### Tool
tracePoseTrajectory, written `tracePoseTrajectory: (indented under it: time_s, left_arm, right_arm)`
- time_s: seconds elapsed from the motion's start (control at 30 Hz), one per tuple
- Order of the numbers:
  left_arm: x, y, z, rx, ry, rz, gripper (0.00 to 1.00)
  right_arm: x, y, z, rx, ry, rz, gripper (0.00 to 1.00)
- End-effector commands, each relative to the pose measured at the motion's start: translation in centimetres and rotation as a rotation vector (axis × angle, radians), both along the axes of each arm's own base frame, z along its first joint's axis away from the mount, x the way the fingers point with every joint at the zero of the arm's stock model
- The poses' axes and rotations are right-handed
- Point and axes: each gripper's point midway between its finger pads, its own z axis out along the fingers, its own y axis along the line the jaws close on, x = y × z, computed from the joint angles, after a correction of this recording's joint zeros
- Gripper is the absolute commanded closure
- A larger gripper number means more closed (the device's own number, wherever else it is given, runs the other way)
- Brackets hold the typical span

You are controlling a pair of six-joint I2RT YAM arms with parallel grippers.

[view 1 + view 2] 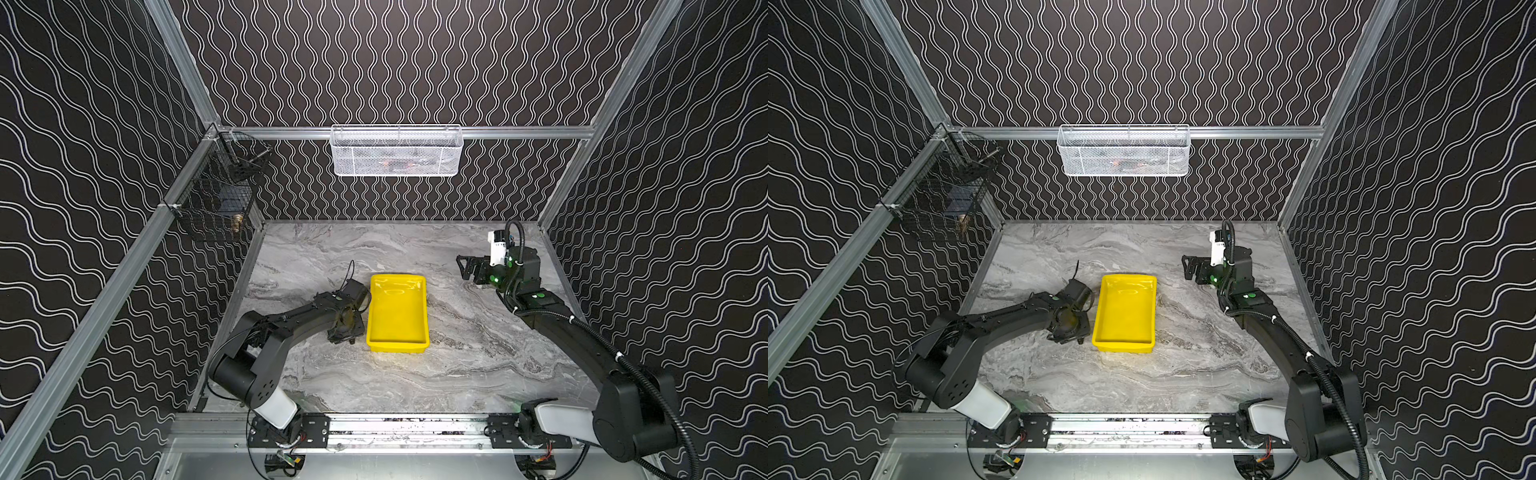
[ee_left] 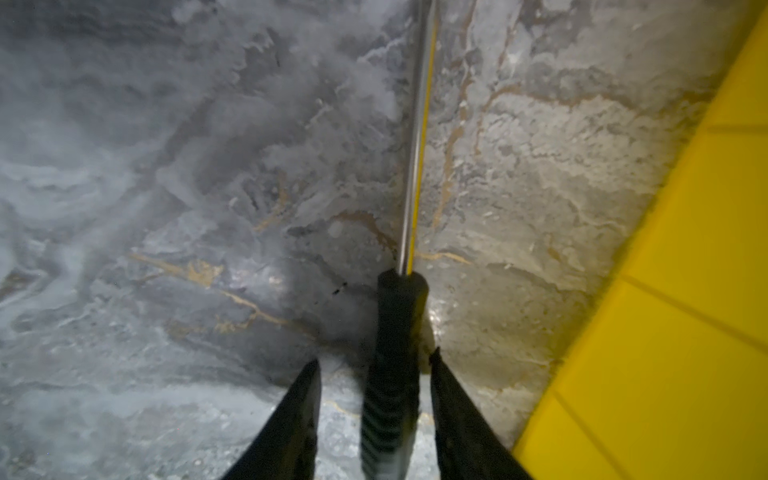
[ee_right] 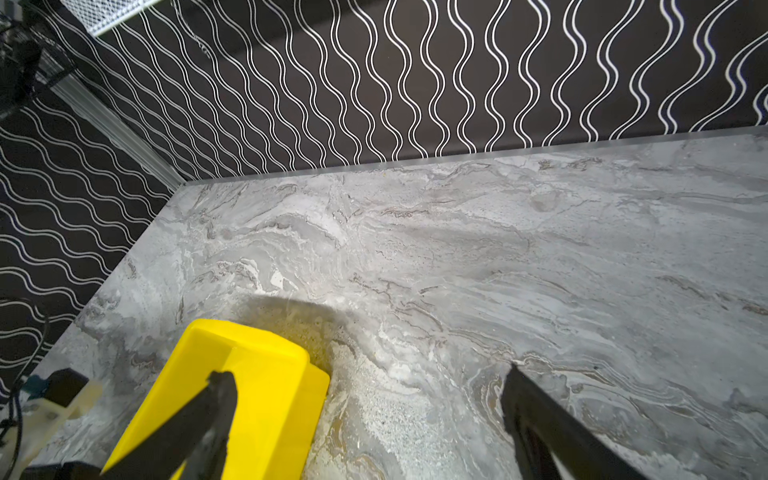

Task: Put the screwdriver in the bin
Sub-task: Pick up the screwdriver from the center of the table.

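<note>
Lies flat on grey marble table (image 2: 166,208), screwdriver (image 2: 395,353): handle low centre, shaft toward frame top, beside yellow bin (image 2: 685,332). Between left claw (image 2: 374,382) fingers, gaps showing, partly open. Right claw (image 3: 365,386) wide, empty. Wavy black walls.

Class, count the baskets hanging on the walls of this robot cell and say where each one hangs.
2. The white mesh basket hangs on the back wall's rail; the black wire basket hangs in the back corner on the robot's left. Nothing suggests others are hidden.

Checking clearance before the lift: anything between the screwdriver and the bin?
Nothing. The left wrist view shows only bare marble table between the screwdriver and the bin.
</note>
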Motion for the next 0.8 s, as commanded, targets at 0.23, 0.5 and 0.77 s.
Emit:
tracePoseTrajectory:
  time_s: [0.23,0.5,0.77]
  left_arm:
    - [0.9,-0.2,-0.2,0.031,-0.007,-0.066,0.73]
    - [0.7,0.1,-0.2,0.047,-0.010,-0.105,0.88]
    - [0.5,0.1,0.1,0.029,-0.050,-0.119,1.00]
  right_arm:
    - [-0.7,-0.6,0.8,-0.045,-0.003,-0.010,0.01]
    - [-1.6,-1.1,1.7,-0.036,0.005,-0.032,0.01]
    - [-2.9,-1.1,1.5,-0.022,0.022,-0.022,0.01]
